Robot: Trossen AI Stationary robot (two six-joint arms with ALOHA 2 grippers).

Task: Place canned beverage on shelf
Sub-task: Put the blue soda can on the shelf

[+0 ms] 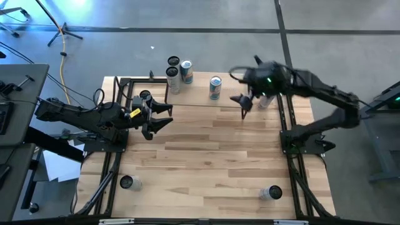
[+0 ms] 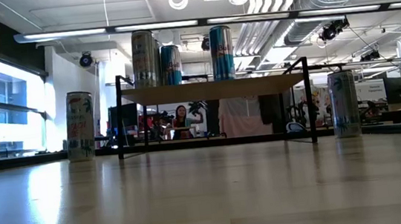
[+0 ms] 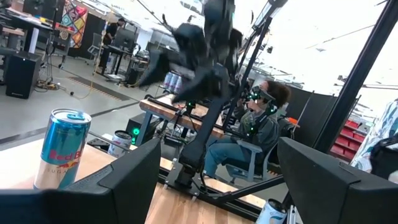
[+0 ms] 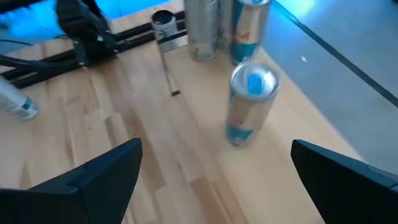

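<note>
Furthest left, a spare can [image 1: 145,97] stands on the table just beside the left gripper [image 1: 164,122]. That gripper hangs with its fingers spread and nothing between them. In its wrist view the can is upright and close to one finger, not touching it.

In the middle is the shelf [image 2: 213,90], with four cans already upright on its board. One blue-topped can [image 4: 252,102] stands apart from the other three, near the board's edge.

The right gripper [image 1: 245,103] hovers to the right of that can, fully spread and empty. Another can [image 2: 344,104] waits on the table past the shelf's right legs.

I reckon a table can goes up next. I expect it to be tall, slim and smooth, so slippery and easily tipped. If full it has some weight; its thin wall dents under a hard squeeze. I would grip it around the middle of the body, fingers level, and press lightly.
</note>
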